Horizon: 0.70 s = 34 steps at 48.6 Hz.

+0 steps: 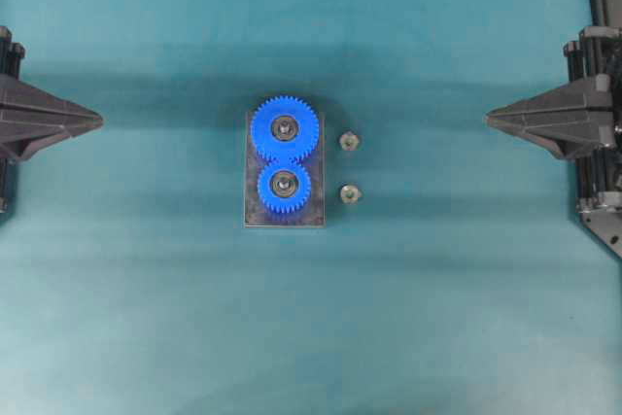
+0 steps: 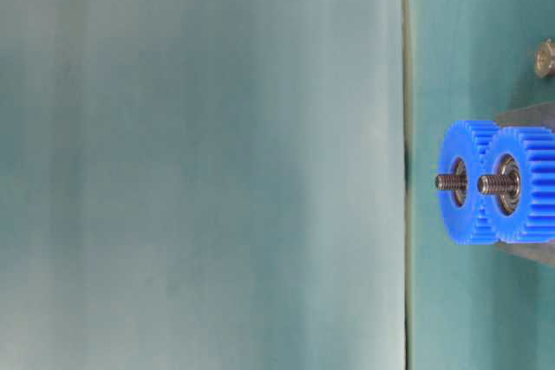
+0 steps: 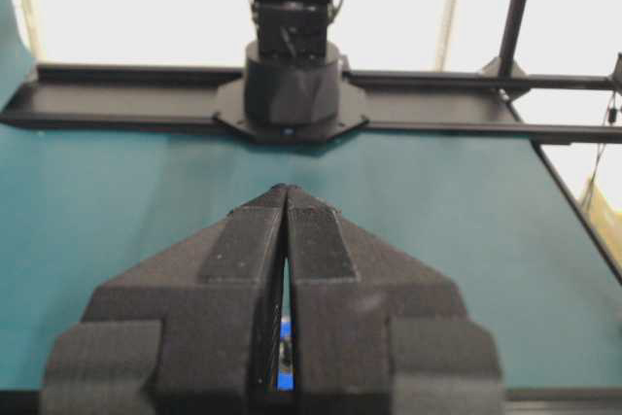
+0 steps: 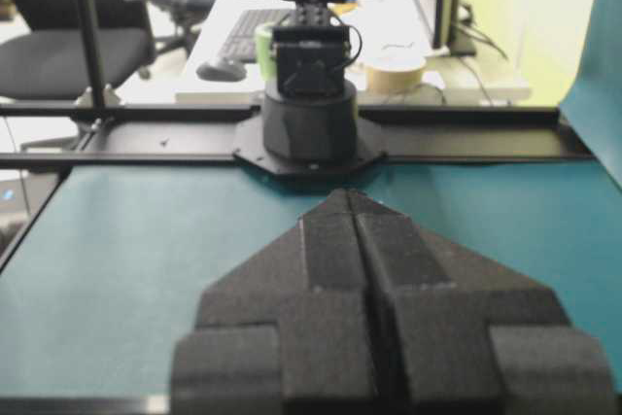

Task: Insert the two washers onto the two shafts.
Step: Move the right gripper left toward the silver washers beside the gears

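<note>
Both pincers are closed and hold nothing: the left gripper sits at one side of the green table and the right gripper at the other, their tips pointing at each other. About halfway between the two tips is a dark plate with a big blue gear and a small blue gear on it, and a shaft sticks up from the middle of each gear. Two little metal washers, the far washer and the near washer, lie on the table just beside the plate, on the side toward the right gripper, but well away from its tip.
</note>
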Tool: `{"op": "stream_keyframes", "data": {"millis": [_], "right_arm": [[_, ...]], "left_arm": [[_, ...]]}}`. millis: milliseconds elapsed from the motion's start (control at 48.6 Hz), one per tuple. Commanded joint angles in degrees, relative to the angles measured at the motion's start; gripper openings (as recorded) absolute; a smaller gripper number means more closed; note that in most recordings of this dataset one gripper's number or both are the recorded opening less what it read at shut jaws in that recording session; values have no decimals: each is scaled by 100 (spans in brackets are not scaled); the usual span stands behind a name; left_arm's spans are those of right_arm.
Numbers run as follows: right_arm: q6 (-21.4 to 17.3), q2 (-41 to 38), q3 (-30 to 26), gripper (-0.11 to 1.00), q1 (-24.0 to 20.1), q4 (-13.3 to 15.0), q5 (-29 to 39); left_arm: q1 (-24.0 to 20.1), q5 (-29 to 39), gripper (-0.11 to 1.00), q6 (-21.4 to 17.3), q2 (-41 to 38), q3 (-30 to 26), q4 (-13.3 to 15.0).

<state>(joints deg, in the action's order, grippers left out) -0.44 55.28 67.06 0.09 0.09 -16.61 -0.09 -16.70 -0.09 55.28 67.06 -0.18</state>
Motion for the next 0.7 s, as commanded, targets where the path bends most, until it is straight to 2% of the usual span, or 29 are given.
{"op": "stream_keyframes", "data": {"millis": [0,164,391,678], "right_arm": [[-26,-53,-26,1,9,-62,-18],[-334,-53,-149,1,35,-589,642],[-439,-378,-659,1,246,-598,2197],[-413,-1934,-1468,1,712,-519,3331]], "left_arm": [[79,79,0,149,-105,-9,-62],[88,642,0,255,-308,-316,-62],[44,1767,0,299,-817,-738,-62],[44,2558,0,308,-1846,-1143,-62]]}}
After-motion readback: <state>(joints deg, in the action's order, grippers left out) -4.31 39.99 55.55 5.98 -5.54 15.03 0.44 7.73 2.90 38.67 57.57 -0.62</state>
